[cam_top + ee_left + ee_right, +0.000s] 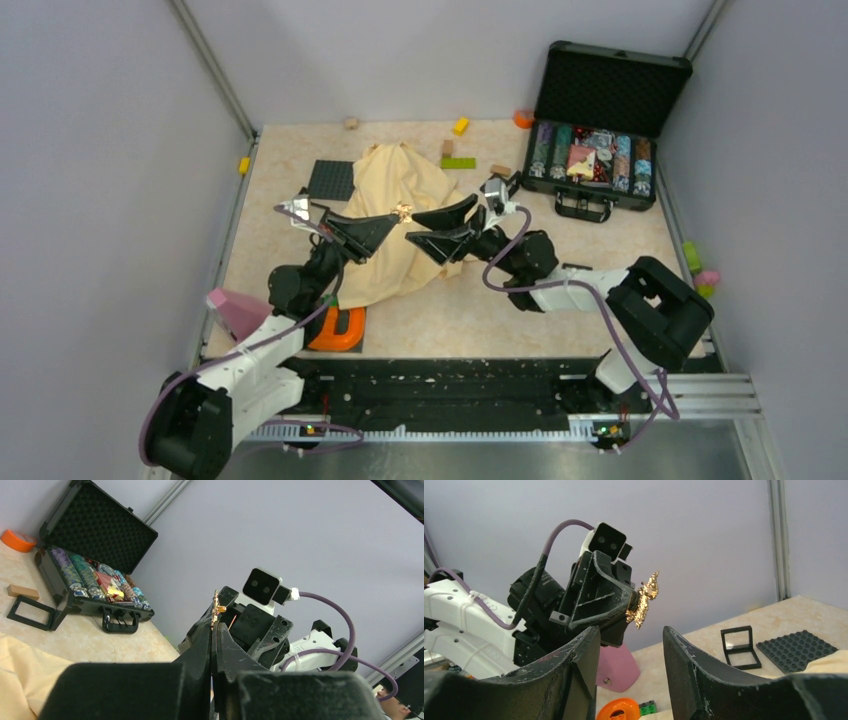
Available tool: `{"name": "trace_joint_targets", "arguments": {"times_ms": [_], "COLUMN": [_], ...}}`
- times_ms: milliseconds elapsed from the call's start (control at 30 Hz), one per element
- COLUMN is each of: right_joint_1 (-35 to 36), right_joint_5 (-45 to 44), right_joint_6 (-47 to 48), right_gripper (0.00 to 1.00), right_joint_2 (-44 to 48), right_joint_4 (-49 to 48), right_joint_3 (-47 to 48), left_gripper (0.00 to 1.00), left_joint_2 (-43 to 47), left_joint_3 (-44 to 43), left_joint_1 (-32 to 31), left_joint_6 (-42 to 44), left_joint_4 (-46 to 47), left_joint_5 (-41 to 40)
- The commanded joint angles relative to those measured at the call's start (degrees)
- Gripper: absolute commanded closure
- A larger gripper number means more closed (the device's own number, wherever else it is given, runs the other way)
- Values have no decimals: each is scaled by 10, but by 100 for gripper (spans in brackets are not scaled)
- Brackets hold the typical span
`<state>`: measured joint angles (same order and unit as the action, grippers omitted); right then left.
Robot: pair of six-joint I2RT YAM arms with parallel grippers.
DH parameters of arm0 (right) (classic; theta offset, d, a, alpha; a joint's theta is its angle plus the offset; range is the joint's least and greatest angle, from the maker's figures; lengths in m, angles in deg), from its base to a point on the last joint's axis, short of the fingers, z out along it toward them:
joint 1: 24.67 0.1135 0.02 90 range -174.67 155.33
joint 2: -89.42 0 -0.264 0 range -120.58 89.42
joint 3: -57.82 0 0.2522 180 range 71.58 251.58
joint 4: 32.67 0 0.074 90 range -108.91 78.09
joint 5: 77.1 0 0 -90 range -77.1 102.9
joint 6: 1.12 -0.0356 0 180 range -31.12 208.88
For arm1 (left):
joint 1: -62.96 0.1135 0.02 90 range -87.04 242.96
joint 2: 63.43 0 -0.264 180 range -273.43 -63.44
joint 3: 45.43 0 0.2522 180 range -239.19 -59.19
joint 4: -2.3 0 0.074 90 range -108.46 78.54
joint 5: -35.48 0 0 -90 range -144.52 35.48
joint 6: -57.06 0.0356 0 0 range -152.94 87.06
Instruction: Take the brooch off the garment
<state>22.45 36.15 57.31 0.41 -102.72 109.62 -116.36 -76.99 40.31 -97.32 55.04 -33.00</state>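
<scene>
Clamping the brooch [644, 600], left claw [392, 219] hangs over the grey-walled marbled tabletop [560, 260]; right claw [630, 630] gapes.

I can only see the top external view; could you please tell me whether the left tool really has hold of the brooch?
Observer: Yes. Its own wrist view shows the left tool shut on the brooch, which pokes out beyond it.
Operator: Is any fabric caught on it?
Observer: None shows. From the right wrist view the brooch stands against the bare wall.
Operator: And the right tool?
Observer: Open, facing the brooch without touching it.
</scene>
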Motion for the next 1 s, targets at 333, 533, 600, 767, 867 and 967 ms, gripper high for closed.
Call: {"name": "trace_joint_targets", "arguments": {"times_ms": [333, 533, 600, 767, 867, 967], "right_joint_1": [11, 11, 11, 11, 11, 12], "right_joint_5": [18, 9, 8, -1, 2, 10], "right_joint_6": [-7, -23, -31, -51, -52, -40], "right_gripper": [58, 67, 70, 74, 74, 70], "right_joint_2": [-14, -25, -31, -40, -36, -24], "right_joint_4": [-42, -66, -81, -108, -110, -87], "right_joint_3": [41, 45, 46, 47, 46, 44], "left_gripper": [100, 100, 100, 100, 100, 100], "left_joint_2": [-33, -33, -32, -29, -29, -26], "left_joint_3": [-17, -17, -15, -13, -10, -10], "left_joint_1": [-5, -9, -9, -10, -10, -10], "left_joint_6": [-18, -17, -15, -8, -10, -13], "left_joint_4": [75, 83, 85, 87, 89, 90], "left_joint_5": [23, 30, 32, 36, 34, 31]}}
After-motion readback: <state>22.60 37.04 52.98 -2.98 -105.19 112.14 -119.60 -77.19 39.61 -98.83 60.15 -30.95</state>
